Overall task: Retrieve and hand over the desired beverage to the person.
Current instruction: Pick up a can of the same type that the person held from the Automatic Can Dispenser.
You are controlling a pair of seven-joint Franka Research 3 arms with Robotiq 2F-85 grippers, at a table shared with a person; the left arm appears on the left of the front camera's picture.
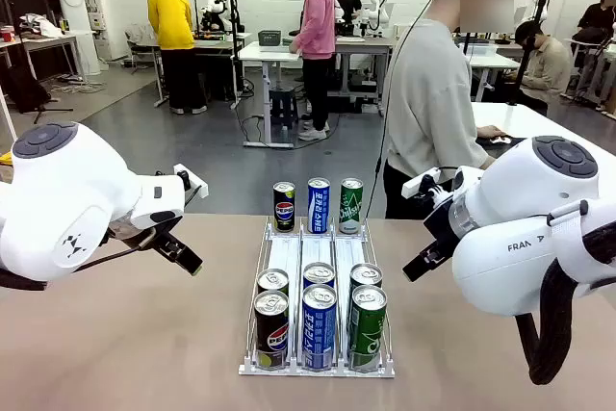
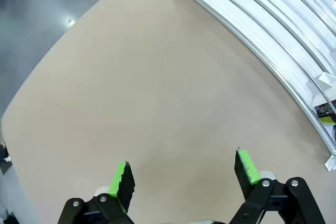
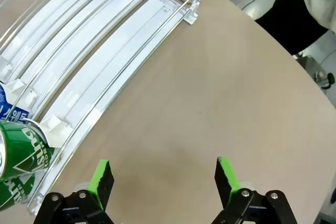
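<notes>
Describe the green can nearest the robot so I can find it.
Find the white rack in the middle of the table. Its right lane is all green. Yours is the front can, beside a blue can, with other green cans behind it.

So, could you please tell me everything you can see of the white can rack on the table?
The can rack looks like white plastic, with three parallel lanes split by thin metal rails. It rests on the tan table, lengthwise between the arms. Its near end holds two rows of three, with a Pepsi can, a blue can and a green can in front; the lanes' middles are bare. Three more cans stand at its far end.
</notes>
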